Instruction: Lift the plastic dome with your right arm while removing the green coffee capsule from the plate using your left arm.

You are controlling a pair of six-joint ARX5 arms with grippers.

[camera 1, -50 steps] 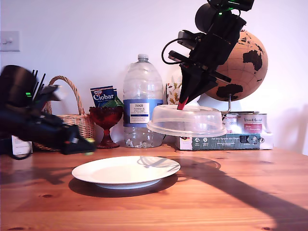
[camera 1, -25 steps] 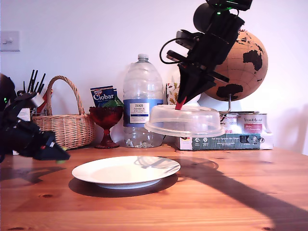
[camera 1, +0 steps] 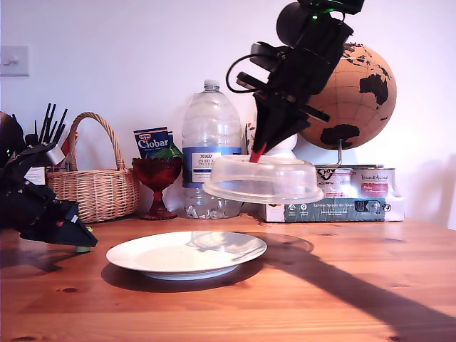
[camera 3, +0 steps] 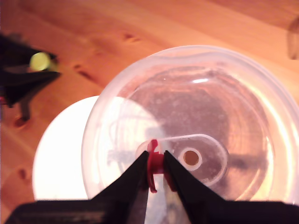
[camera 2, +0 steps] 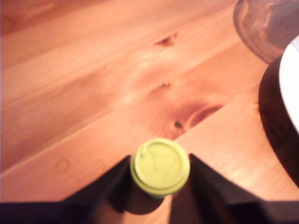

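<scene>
— What's nearest on the tabletop (camera 1: 299,285)?

— The plate (camera 1: 187,254), bare and white, toward the exterior view's left of centre.

— And the green coffee capsule (camera 2: 160,166)?

— Off the plate, low over the wood at the exterior view's left, pinched at its sides by my first pincer (camera 2: 159,179), yellow-green top facing the camera.

— The plastic dome (camera 1: 262,179)?

— In the air, above the plate's edge nearer the exterior view's right, slightly tilted. My second pincer (camera 3: 155,171) is closed tight on its red tab (camera 3: 153,164).

— Behind all that?

— A wicker basket (camera 1: 100,187), a red goblet (camera 1: 157,181), a water bottle (camera 1: 211,157) and a globe (camera 1: 353,100) along the wall.
</scene>
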